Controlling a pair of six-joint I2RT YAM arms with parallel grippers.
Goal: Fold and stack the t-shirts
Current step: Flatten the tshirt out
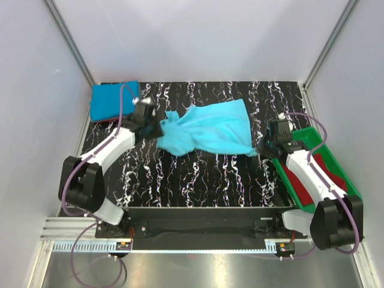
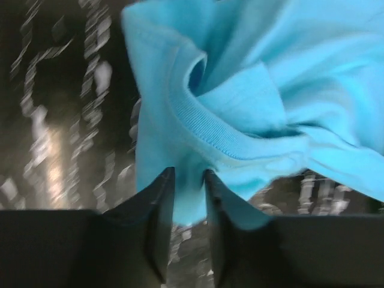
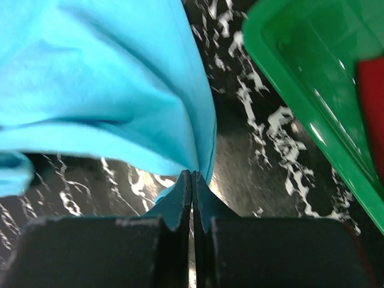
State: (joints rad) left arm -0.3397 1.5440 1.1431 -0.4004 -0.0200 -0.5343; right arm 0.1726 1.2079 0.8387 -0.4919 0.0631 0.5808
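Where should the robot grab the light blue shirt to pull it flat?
Probably grip the turquoise t-shirt by its ribbed collar band, coming from the left: it is thick and stands up at the bunched left end, beside the left gripper. The right gripper pinches the opposite edge.

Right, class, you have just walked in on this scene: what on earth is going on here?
Two robot arms are working on a turquoise t-shirt that lies rumpled on the black marbled table. The right gripper is shut on the shirt's right corner. The left gripper is at the collar end with cloth between its slightly parted fingers; whether it grips is unclear. A deeper blue shirt lies folded at the far left corner, and dark red cloth sits in the green tray.
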